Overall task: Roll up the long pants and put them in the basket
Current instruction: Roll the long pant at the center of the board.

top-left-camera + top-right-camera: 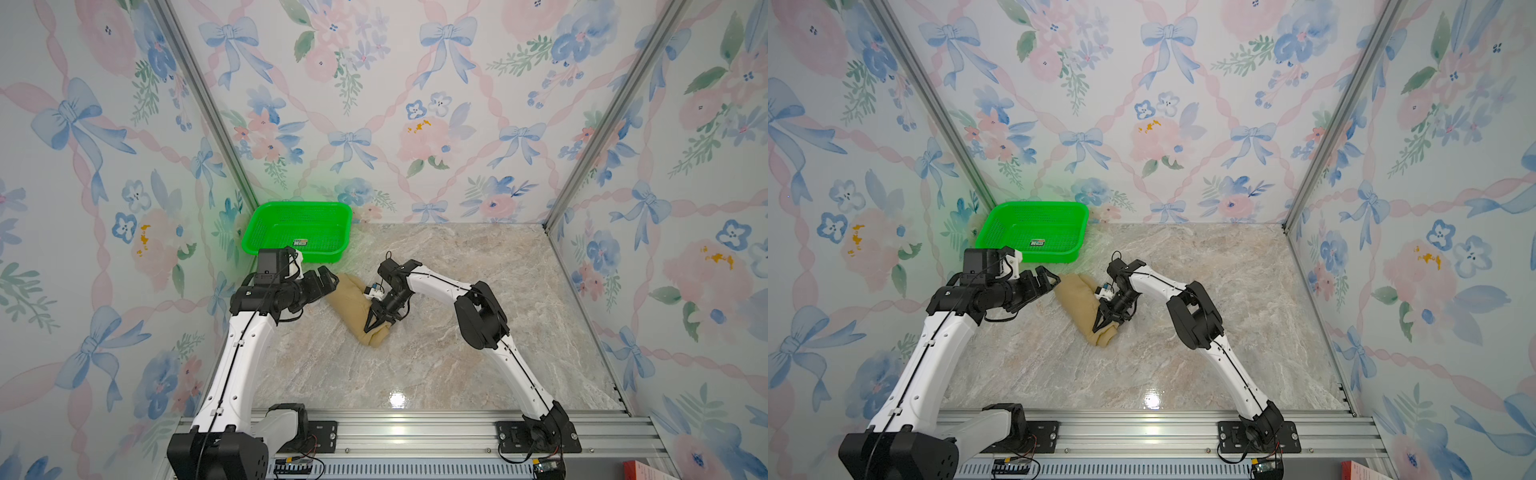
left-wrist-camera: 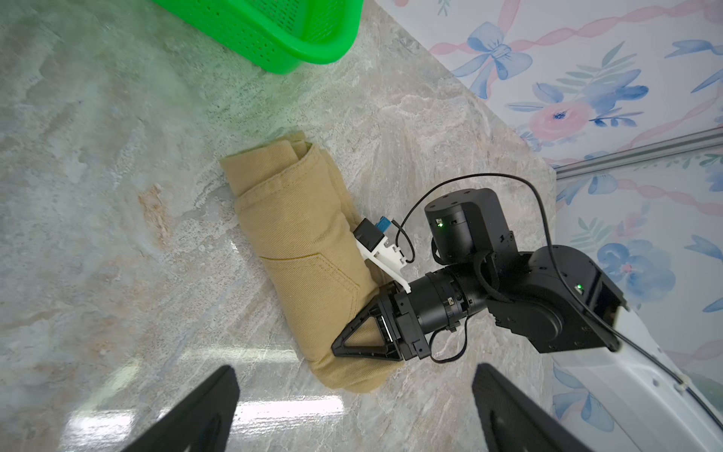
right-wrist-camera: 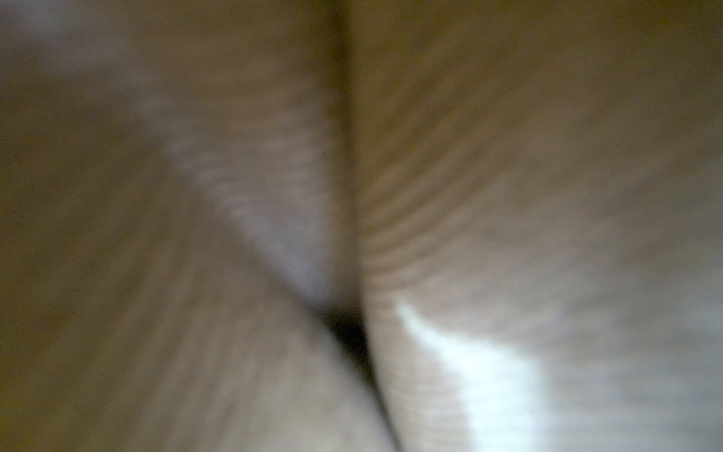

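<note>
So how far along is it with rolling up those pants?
Mostly done: the long pants lie as a roll on the table. In hand: the right pincer clamps one end; the left pincer hangs open nearby. Left: probably only letting go.
</note>
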Controlling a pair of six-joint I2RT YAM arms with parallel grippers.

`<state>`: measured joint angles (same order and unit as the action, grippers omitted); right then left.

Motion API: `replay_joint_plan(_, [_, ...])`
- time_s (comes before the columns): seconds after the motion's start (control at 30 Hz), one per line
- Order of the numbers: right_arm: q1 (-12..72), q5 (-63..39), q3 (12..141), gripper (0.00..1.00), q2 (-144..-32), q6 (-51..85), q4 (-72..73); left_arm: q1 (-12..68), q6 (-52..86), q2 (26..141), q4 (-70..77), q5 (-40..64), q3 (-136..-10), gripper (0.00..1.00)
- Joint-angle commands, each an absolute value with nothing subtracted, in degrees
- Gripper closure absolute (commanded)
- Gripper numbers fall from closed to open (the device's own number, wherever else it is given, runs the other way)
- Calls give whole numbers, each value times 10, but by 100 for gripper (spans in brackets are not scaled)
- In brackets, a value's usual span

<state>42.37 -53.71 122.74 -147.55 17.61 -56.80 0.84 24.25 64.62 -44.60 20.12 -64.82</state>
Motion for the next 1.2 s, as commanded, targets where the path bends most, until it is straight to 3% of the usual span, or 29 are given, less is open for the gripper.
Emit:
replay_joint_plan(0.0, [420,-382,1206,100,-1543,196,-560,11,217,640,-479,149,-649,100])
replay_joint_plan(0.03, [420,-382,1206,100,-1543,195,-562,11,222,643,-483,150,-651,71])
replay_joint_plan(0.07, [420,-382,1205,100,-1543,194,-563,11,231,649,-489,150,-654,8])
replay_joint_plan(0.1, [420,-381,1204,100,-1542,192,-564,11,234,659,-497,152,-657,1])
replay_joint_plan(0.13, [420,-380,1204,100,-1542,192,-565,11,226,670,-506,154,-663,2])
replay_joint_plan(0.17, [420,-381,1204,100,-1543,191,-566,11,206,676,-502,182,-664,42])
replay_joint_plan(0.2, [419,-380,1205,100,-1544,191,-568,11,190,680,-500,202,-664,100])
replay_joint_plan(0.37, [419,-380,1225,100,-1554,185,-582,14,225,671,-489,165,-658,97])
replay_joint_plan(0.4, [420,-377,1253,100,-1569,176,-610,13,244,682,-500,155,-661,70])
replay_joint_plan(0.43, [422,-373,1271,100,-1580,173,-625,13,249,695,-508,158,-665,60])
replay_joint_plan(0.47, [421,-372,1255,100,-1573,185,-604,13,235,713,-518,171,-673,57])
replay_joint_plan(0.5, [414,-373,1198,100,-1537,221,-532,13,221,728,-532,178,-681,58])
replay_joint_plan(0.53, [407,-370,1121,100,-1497,260,-450,13,217,736,-538,177,-683,73])
replay_joint_plan(0.57, [396,-368,1047,100,-1447,293,-354,13,214,742,-533,180,-679,100])
replay_joint_plan(0.67, [367,-363,883,100,-1317,338,-159,13,236,735,-511,140,-655,100])
replay_joint_plan(0.77, [365,-295,818,100,-1230,339,-127,13,235,728,-481,167,-640,100])
replay_joint_plan(0.83, [376,-295,858,100,-1241,303,-194,13,231,743,-484,175,-648,100])
replay_joint_plan(1.0, [412,-305,960,100,-1313,246,-319,13,238,804,-514,209,-687,81])
replay_joint_plan(1.07, [416,-323,985,100,-1345,249,-337,13,242,806,-505,225,-683,70])
replay_joint_plan(1.17, [424,-360,1049,100,-1408,235,-398,13,247,790,-495,234,-681,61])
